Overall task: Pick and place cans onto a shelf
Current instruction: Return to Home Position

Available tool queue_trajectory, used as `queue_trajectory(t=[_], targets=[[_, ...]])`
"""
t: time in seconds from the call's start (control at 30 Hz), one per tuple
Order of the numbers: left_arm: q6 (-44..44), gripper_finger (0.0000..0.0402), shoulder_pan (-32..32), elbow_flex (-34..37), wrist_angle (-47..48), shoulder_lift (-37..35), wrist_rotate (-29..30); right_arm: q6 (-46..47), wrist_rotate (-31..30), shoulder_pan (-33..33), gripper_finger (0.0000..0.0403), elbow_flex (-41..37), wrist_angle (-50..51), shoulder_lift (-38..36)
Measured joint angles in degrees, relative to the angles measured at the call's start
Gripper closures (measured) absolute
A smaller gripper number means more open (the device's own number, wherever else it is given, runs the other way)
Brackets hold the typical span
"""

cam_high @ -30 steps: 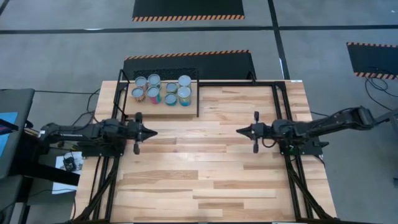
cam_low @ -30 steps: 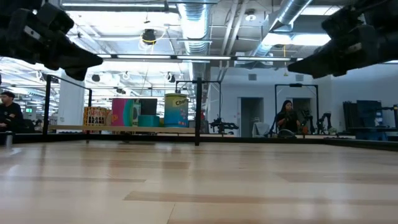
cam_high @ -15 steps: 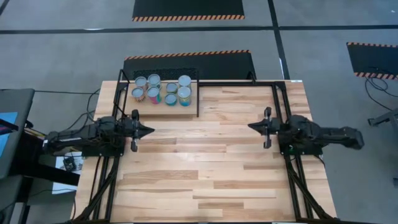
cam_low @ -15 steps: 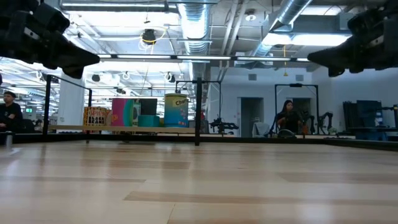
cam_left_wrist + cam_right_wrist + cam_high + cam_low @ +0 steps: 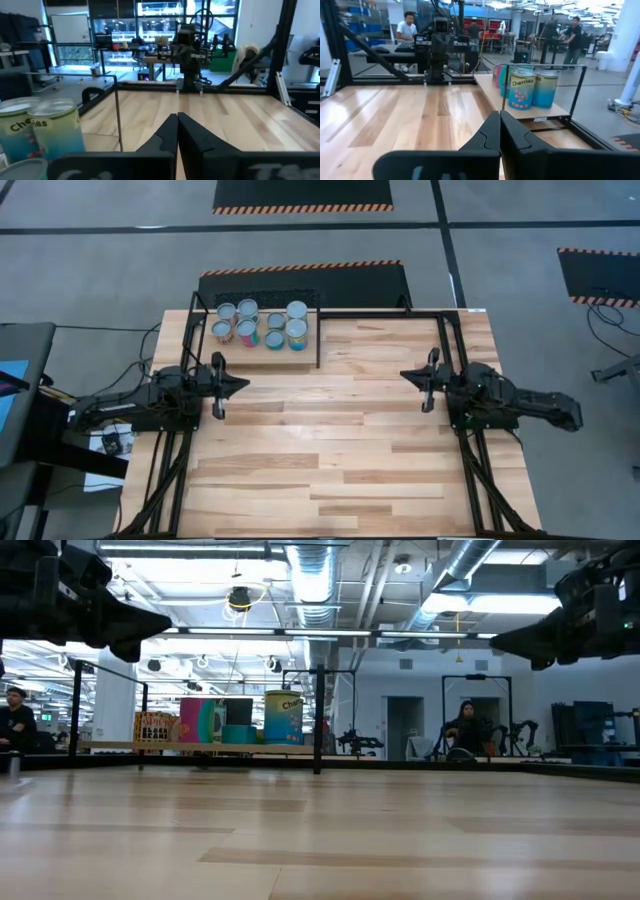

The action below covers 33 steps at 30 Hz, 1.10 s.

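**Looks pretty much done here**

Dark two-finger left gripper, left-centre of the overhead shot: fingers pressed together, empty. Upper left, eight-ish small round tins, silvery or pale-blue tops, teal, green and pink labels, stand clustered on the light-wood, black-framed shelf. I'd guess stiff, smooth, fairly hefty; pinch across the label mid-height. Dark right gripper, right-centre: closed too, empty.
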State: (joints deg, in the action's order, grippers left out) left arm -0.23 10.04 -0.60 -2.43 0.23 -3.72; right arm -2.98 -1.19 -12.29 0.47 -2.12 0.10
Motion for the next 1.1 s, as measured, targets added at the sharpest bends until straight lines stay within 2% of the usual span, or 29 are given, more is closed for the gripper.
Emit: queue_trajectory(t=[0.23, 0.33, 1.1], targets=[[0.72, 0.0401, 0.2, 0.04, 0.78, 0.15, 5.19, 2.77, -0.04, -0.66, 0.0387, -0.04, 0.89, 0.93], [1.05, 0.0401, 0.22, 0.07, 0.75, 0.15, 4.76, 4.93, -0.06, -0.66, 0.0387, -0.04, 0.97, 1.37], [-1.49, 0.0401, 0.16, 0.2, 0.78, 0.15, 4.5, 4.97, -0.22, -0.66, 0.0386, -0.11, 1.21, 1.37]])
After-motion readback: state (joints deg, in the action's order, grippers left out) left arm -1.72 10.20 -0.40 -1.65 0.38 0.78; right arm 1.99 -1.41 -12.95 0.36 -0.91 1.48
